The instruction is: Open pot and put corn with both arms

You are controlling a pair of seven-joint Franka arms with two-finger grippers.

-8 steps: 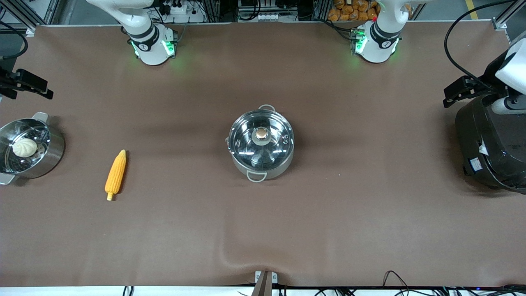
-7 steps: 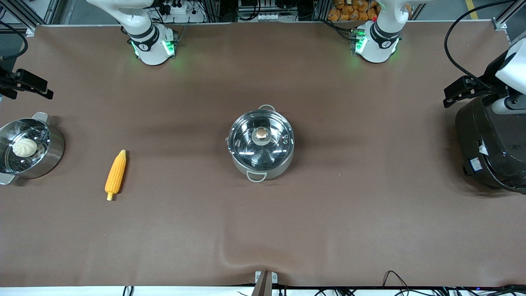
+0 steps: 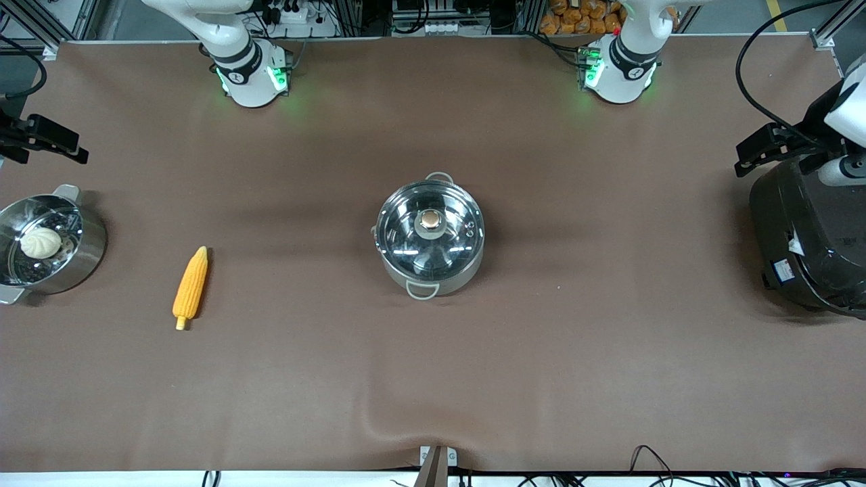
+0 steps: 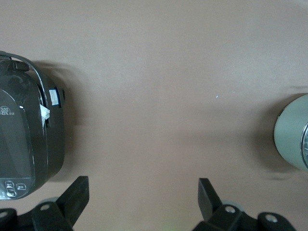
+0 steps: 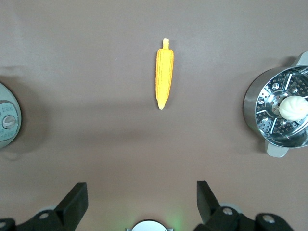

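The pale green pot (image 3: 430, 237) stands mid-table with its glass lid and tan knob (image 3: 429, 219) on it. Its edge shows in the left wrist view (image 4: 292, 139) and the right wrist view (image 5: 6, 121). The yellow-orange corn (image 3: 190, 287) lies on the cloth toward the right arm's end, also seen in the right wrist view (image 5: 164, 74). My right gripper (image 5: 142, 195) is open and empty, high over the cloth beside the steamer pot. My left gripper (image 4: 143, 192) is open and empty, high over the cloth beside the rice cooker.
A steel steamer pot (image 3: 47, 245) with a white bun (image 3: 40, 242) stands at the right arm's end. A large black rice cooker (image 3: 808, 243) stands at the left arm's end. The brown cloth has a ridge (image 3: 399, 423) near the front edge.
The left arm's hand has barely moved. Nothing else has moved.
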